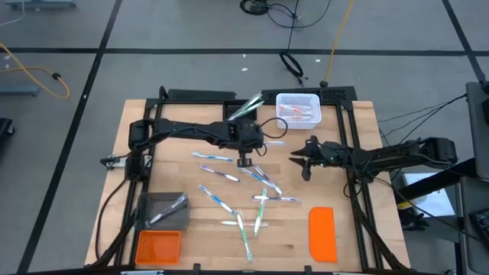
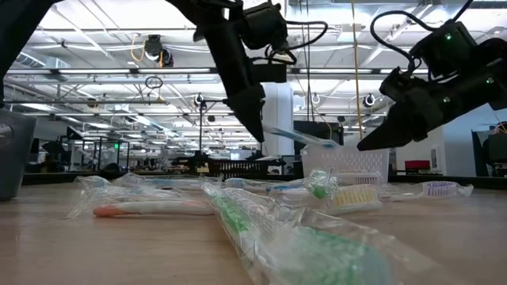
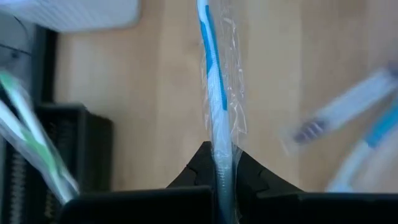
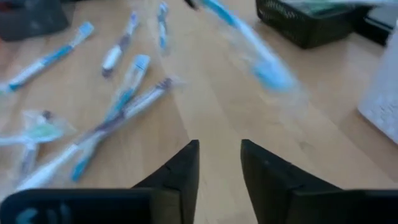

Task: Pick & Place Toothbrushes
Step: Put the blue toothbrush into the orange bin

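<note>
left gripper [image 3: 219, 177]: clamped on a blue wrapped toothbrush [image 3: 214, 93], lifted off the table, brush pointing to 3 o'clock from the fingers | right gripper [image 4: 219, 163]: parted, nothing held | loose toothbrushes [image 1: 229, 200]: at 6 o'clock of left gripper, mid-table | writing: none readable

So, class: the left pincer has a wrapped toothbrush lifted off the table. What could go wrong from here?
1. The left pincer grips the blue toothbrush at one end, through loose wrapping; it might slip or swing.
2. The right pincer, open and empty, hangs close by; the arms could collide near the white basket.
3. The toothbrush could miss the basket.
</note>
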`<control>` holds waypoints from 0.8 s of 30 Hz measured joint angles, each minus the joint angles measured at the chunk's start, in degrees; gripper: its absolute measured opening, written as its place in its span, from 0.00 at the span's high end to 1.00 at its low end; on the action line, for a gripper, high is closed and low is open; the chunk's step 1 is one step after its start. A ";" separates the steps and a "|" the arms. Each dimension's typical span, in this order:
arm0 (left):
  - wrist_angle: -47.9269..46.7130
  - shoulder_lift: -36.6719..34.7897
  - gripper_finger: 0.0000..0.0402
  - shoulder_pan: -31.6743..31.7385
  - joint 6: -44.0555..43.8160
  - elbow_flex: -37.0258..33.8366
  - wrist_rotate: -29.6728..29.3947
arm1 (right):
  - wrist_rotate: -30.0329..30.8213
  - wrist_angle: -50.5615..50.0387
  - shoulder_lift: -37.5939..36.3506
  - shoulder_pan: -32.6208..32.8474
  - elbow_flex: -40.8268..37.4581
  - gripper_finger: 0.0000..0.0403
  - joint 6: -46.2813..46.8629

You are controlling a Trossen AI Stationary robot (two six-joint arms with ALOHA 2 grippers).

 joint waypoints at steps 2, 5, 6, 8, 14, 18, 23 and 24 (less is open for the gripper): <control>-1.81 -0.53 0.99 -0.71 -1.96 0.00 0.45 | 0.17 -0.83 0.00 0.00 0.00 0.68 0.00; -6.15 -2.29 0.99 -2.15 -4.79 0.00 0.78 | 0.31 -0.96 0.00 0.00 0.00 0.64 -0.04; -7.23 -3.17 0.99 -2.75 -5.58 0.00 0.84 | 0.41 -0.94 0.00 0.00 0.00 0.63 -0.03; -10.48 -4.94 0.99 -4.48 -7.62 0.00 1.17 | 0.43 -0.82 0.00 0.00 0.00 0.62 -0.01; -20.85 -10.74 0.99 -11.15 -17.63 0.00 2.18 | 0.46 -0.83 0.02 0.00 0.00 0.61 -0.19; -25.15 -14.14 0.99 -16.61 -25.11 0.00 2.13 | 0.52 -0.80 0.02 0.00 0.00 0.62 -0.29; -27.23 -16.82 0.98 -23.07 -33.27 0.00 1.11 | 0.55 -0.56 0.02 0.00 0.00 0.61 -0.64; -27.35 -17.14 0.98 -24.21 -34.84 0.00 0.51 | 0.57 -0.55 0.02 0.00 0.00 0.61 -0.65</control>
